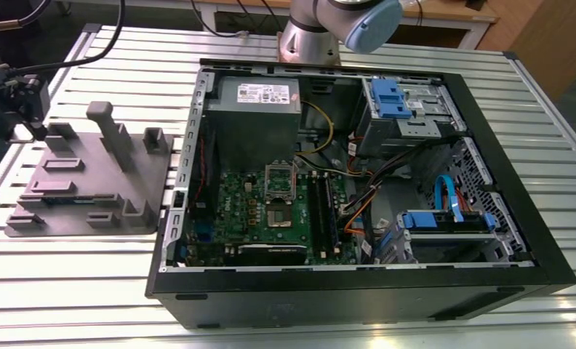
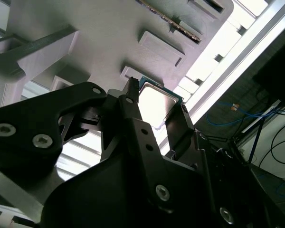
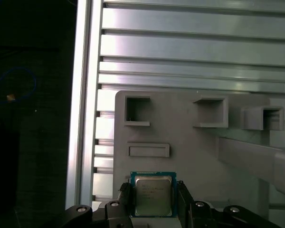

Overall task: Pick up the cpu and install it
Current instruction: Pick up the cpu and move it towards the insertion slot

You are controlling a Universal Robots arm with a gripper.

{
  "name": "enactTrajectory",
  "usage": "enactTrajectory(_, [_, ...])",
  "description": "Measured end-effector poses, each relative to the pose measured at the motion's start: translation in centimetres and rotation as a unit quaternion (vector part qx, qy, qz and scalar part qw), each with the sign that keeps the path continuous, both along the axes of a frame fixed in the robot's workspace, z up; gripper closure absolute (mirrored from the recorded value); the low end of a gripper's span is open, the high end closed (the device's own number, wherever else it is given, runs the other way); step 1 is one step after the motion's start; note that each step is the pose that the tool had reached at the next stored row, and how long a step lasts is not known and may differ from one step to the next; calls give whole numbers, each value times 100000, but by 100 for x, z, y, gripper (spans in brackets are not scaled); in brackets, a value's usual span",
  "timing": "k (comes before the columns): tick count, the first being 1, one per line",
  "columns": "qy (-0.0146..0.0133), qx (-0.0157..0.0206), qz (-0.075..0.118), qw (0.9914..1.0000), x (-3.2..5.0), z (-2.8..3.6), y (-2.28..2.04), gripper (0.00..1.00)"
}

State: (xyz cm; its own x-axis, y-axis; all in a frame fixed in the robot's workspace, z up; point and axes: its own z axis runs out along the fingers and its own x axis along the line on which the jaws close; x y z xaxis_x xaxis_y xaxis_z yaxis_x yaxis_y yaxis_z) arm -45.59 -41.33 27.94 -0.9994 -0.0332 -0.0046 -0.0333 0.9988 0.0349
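Observation:
The cpu (image 3: 153, 195), a small square chip with a silvery metal top and a thin green rim, sits between my gripper's (image 3: 153, 202) two black fingers (image 3: 125, 195), which press on its opposite edges. In the second wrist view the cpu (image 2: 156, 102) is held just off the grey parts fixture (image 2: 99, 33), in front of a shallow recess. In the exterior view my gripper (image 1: 21, 109) hangs over the fixture's (image 1: 94, 182) far corner, at that view's left. The motherboard's open silver socket frame (image 1: 280, 196) lies inside the computer case (image 1: 366, 291).
The grey fixture carries raised posts (image 1: 104, 127) and a long memory stick (image 2: 171, 19). The open black case holds a power supply (image 1: 254, 102), blue drive bays (image 1: 395, 98) and loose cables (image 1: 366, 196). The slatted aluminium table (image 3: 190, 57) ends close to the fixture's edge.

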Motion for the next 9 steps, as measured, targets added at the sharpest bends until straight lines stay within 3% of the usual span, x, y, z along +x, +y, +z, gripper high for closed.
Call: enactTrajectory(9, [11, -7, 1, 100000, 0, 19, 0, 53])
